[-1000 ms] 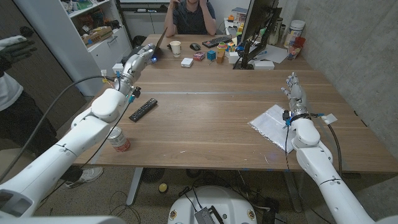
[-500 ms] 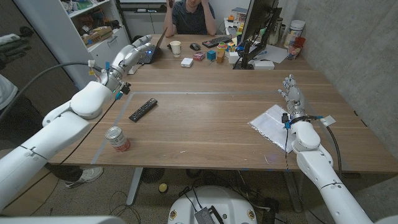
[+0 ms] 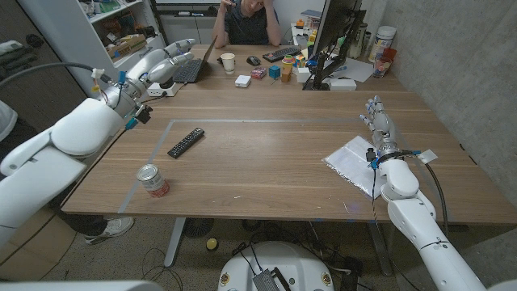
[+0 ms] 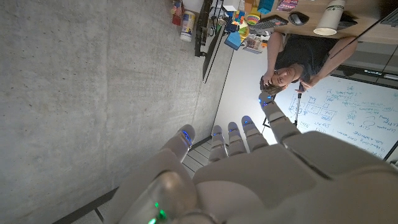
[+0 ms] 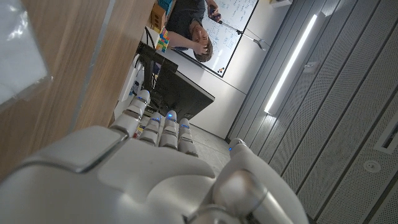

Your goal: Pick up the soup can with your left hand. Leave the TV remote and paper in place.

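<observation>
The soup can (image 3: 151, 180), silver-topped with a red label, stands upright near the table's front left edge. A black TV remote (image 3: 185, 142) lies behind it, toward the middle. A crumpled white paper (image 3: 356, 164) lies at the right. My left hand (image 3: 154, 66) is raised over the table's far left corner, fingers spread and empty, well away from the can. Seen from its wrist, my left hand (image 4: 249, 168) points at a concrete wall. My right hand (image 3: 380, 124) stands just behind the paper, fingers straight and holding nothing; its back (image 5: 155, 168) fills the lower right wrist view.
A person (image 3: 246, 20) sits behind the far edge with a laptop (image 3: 191, 70), cup (image 3: 229, 62), keyboard (image 3: 281, 54) and small items. A monitor (image 3: 335, 36) stands at the back right. Shelving (image 3: 121, 36) is at the left. Another person's gloved hand (image 3: 16, 52) shows at far left.
My left arm has swung up and to the left, away from the remote and the can, lifting the hand toward the far left corner. The can is now fully uncovered. The right hand barely moved.
</observation>
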Robot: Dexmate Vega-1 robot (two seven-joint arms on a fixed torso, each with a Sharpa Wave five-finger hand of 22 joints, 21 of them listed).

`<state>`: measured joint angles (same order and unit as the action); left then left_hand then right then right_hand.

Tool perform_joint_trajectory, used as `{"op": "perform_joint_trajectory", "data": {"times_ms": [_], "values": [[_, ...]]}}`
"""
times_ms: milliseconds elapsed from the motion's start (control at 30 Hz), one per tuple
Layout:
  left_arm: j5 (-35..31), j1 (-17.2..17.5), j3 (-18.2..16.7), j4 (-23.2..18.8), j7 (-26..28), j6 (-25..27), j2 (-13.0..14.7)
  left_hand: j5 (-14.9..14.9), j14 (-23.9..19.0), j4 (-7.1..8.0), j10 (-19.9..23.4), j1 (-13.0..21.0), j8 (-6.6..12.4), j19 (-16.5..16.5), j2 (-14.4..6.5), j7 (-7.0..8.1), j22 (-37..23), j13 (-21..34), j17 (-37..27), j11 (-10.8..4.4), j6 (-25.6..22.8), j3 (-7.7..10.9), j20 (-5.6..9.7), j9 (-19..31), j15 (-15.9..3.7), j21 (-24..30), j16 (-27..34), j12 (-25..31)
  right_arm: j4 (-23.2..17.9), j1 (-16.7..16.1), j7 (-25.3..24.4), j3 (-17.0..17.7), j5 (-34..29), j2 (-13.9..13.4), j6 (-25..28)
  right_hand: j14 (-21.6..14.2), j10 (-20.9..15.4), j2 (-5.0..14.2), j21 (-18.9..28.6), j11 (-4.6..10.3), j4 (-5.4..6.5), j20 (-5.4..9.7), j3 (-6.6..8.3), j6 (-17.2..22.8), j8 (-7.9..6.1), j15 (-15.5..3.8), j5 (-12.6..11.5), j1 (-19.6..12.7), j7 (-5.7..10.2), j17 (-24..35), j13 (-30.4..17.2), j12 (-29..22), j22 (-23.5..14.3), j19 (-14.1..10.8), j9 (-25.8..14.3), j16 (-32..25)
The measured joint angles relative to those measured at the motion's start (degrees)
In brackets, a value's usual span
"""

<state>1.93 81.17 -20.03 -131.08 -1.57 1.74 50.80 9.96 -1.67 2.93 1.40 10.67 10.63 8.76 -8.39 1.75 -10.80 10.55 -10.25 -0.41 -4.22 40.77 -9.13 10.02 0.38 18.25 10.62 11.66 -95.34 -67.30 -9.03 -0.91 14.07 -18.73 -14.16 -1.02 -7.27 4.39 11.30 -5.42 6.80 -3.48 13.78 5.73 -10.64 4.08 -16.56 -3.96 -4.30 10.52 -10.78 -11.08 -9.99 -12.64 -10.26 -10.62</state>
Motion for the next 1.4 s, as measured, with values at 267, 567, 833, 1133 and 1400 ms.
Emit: {"op": "perform_joint_trajectory", "data": {"times_ms": [267, 567, 833, 1133, 1400], "values": [[-8.7, 5.85, -7.83, -8.61, -6.33, 2.53, -6.7, 0.0, -0.68, -0.82, 1.45, 0.61, 0.62, 0.33, 0.01, 0.31, 0.0, 0.0, 0.14, -0.63, -1.94, 0.13, -0.32, 0.0, -0.68, -0.13, 0.22, 0.48, 0.66, 0.05, 1.02, -0.73, 0.51, -0.28, -1.76, 0.0, 0.0, 0.0, 0.0, 0.0, 0.0, 0.0, 0.0, 0.0, 0.0, 0.0, 0.0, 0.0, 0.0, 0.0, 0.0, 0.0, 0.0, 0.0, 0.0, 0.0], [-19.82, 11.06, -15.81, -18.99, -16.44, 4.87, -15.22, 0.0, 0.55, -4.03, -0.08, 2.74, 0.38, -0.27, 0.18, 2.9, 0.0, 0.27, 0.13, -1.06, -2.0, -0.37, -1.77, 0.27, -1.32, -0.9, -0.14, -0.07, 1.88, 0.76, 2.41, -1.75, 1.23, -0.65, -3.48, 0.0, 0.0, 0.0, 0.0, 0.0, 0.0, 0.0, 0.0, 0.0, 0.0, 0.0, 0.0, 0.0, 0.0, 0.0, 0.0, 0.0, 0.0, 0.0, 0.0, 0.0], [-26.87, 12.58, -19.89, -24.31, -24.96, 6.15, -21.45, 0.0, 1.68, -5.81, -1.88, 3.55, -0.06, -0.04, 1.14, 3.6, 0.15, 0.27, 0.13, -1.43, -1.3, -1.53, -2.63, 0.26, -0.99, -1.33, -0.25, -0.47, 2.48, 1.87, 3.24, -2.59, 1.34, -1.33, -4.13, 0.0, 0.0, 0.0, 0.0, 0.0, 0.02, 0.0, -0.02, 0.0, 0.0, 0.0, 0.0, 0.0, 0.0, 0.0, 0.0, 0.0, 0.0, 0.0, 0.0, 0.0], [-33.74, 13.0, -22.27, -27.31, -31.31, 6.88, -27.1, -0.22, 3.83, -7.29, -3.59, 3.83, -0.06, 0.11, 2.81, 4.31, 0.15, 0.27, 0.13, -1.56, -0.58, -3.02, -3.14, 0.26, -0.88, -1.96, -0.46, -0.47, 2.91, 3.41, 3.99, -3.51, 1.33, -2.1, -4.16, 0.0, 0.01, 0.0, 0.0, 0.0, 0.24, 0.0, -0.25, 0.0, 0.0, 0.0, 0.0, 0.0, 0.0, 0.0, 0.01, 0.0, 0.0, 0.0, 0.0, 0.0], [-39.31, 12.69, -22.89, -27.05, -35.0, 6.52, -30.31, -0.21, 5.66, -8.64, -6.13, 4.91, -0.28, -1.14, 2.35, 4.74, 0.32, 0.26, 0.12, -1.3, 1.24, -3.27, -3.16, 0.26, -0.3, -3.23, -0.68, -1.08, 3.1, 4.73, 4.53, -4.43, 0.87, -2.82, -3.42, 0.0, 0.01, 0.0, 0.0, 0.01, 0.24, 0.0, -0.25, 0.0, 0.0, 0.0, 0.0, 0.0, 0.0, 0.0, 0.01, 0.0, 0.0, 0.0, 0.0, 0.0]]}}
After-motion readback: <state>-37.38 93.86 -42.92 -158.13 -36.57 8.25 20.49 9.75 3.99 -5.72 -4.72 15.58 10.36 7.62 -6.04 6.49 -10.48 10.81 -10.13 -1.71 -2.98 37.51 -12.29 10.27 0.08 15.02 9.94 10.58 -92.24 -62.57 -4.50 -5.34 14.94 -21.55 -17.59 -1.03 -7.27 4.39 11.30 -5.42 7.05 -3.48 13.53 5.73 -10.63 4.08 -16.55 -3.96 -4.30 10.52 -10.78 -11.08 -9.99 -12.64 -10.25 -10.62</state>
